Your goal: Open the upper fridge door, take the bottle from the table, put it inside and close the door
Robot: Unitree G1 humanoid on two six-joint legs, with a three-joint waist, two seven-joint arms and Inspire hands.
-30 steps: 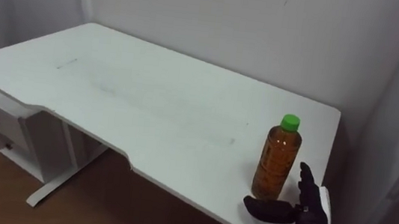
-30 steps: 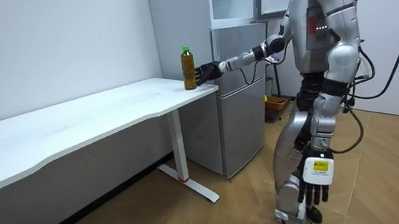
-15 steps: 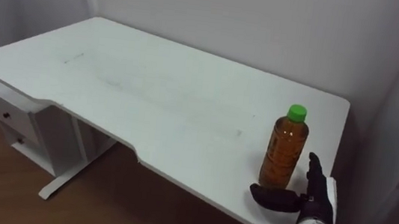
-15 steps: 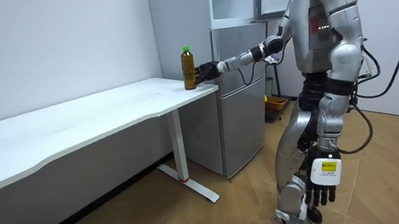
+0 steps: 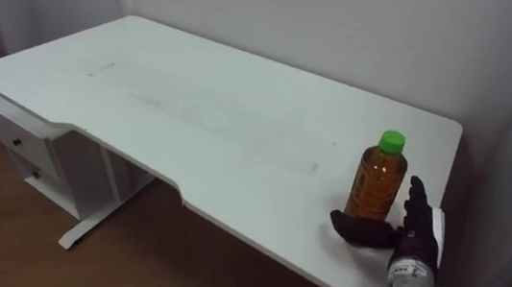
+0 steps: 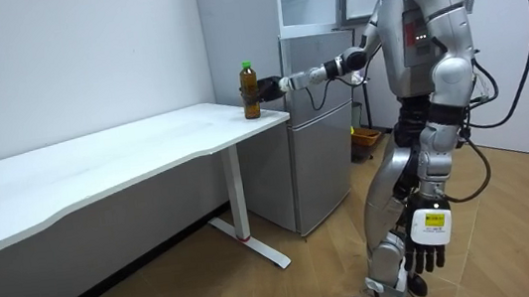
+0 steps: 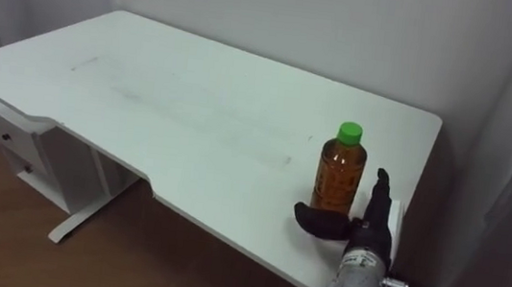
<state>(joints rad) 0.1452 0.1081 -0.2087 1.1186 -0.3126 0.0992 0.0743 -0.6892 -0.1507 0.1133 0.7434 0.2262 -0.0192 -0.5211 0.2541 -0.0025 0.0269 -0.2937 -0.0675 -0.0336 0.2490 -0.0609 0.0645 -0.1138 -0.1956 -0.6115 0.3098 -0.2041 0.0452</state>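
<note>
— Where's the right hand?

— Your right hand (image 5: 402,237) is at the right end of the worktop (image 5: 192,107), spread wide. The thumb lies across the front of the bottle's (image 5: 379,182) foot, and the fingers (image 5: 416,202) stand straight just to its right. The thumb hides the foot, so you can't tell whether anything touches.

— And the bottle?

— It's upright on the worktop between thumb and fingers, amber with a green cap.

— The other hand?

— In the room view your left hand (image 6: 423,242) hangs low by the robot's leg, fingers loose and holding nothing.

— And the fridge?

— The fridge (image 6: 317,123) stands just beside the worktop's end, and the robot stands by it. Its upper part is cut off at the top edge, so you can't tell how the upper door stands. Drawers (image 5: 15,140) sit half hidden under the worktop's left end.
</note>
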